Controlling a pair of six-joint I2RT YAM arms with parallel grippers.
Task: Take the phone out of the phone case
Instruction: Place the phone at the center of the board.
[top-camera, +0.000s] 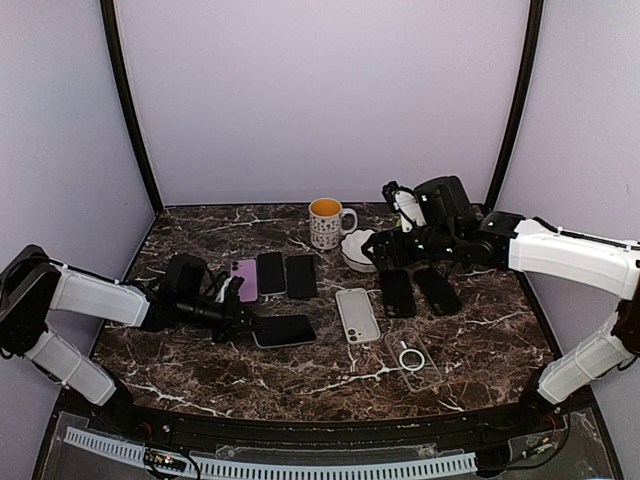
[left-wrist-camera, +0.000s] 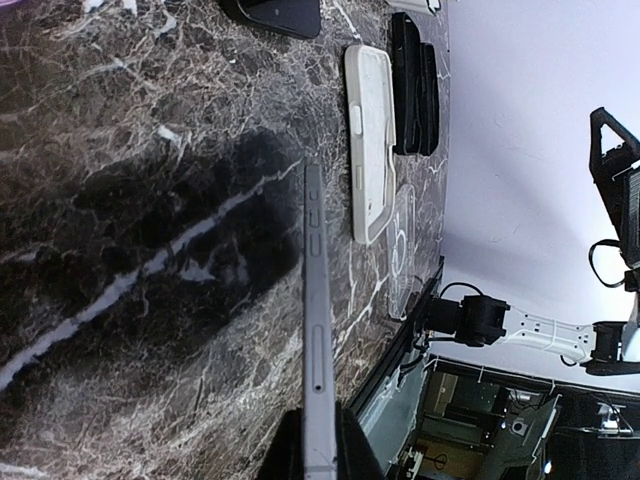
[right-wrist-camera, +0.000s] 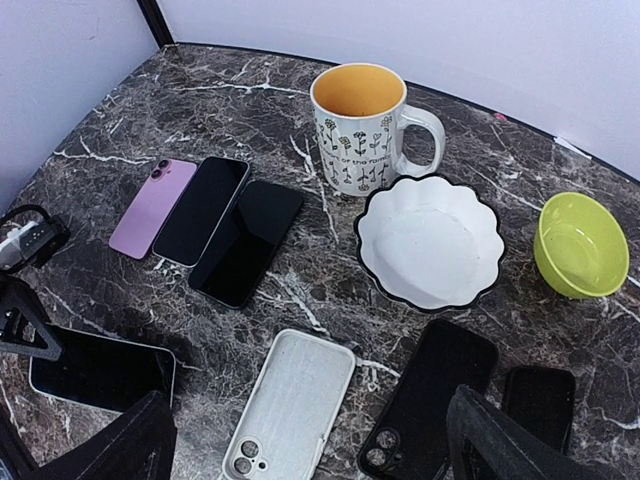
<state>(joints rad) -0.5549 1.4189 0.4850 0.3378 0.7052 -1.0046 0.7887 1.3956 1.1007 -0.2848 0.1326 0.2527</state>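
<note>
My left gripper (top-camera: 240, 322) is shut on the near end of a black-screened phone (top-camera: 283, 331) with a silver edge, held flat and low over the marble table (top-camera: 480, 340). In the left wrist view the phone (left-wrist-camera: 316, 330) shows edge-on between my fingers (left-wrist-camera: 345, 455), with no case on it. An empty white phone case (top-camera: 357, 314) lies face up just to its right and apart from it; it also shows in the right wrist view (right-wrist-camera: 295, 405). My right gripper (right-wrist-camera: 305, 410) is open and empty, hovering above the white case and a black case (right-wrist-camera: 435, 395).
Behind the phone lie a purple phone (top-camera: 245, 279) and two black phones (top-camera: 271, 272), (top-camera: 301, 276). Two black cases (top-camera: 397, 292), (top-camera: 437, 290) and a clear case (top-camera: 412, 357) lie to the right. At the back are a mug (top-camera: 326, 222), a white bowl (top-camera: 357, 250) and a green bowl (right-wrist-camera: 581, 245).
</note>
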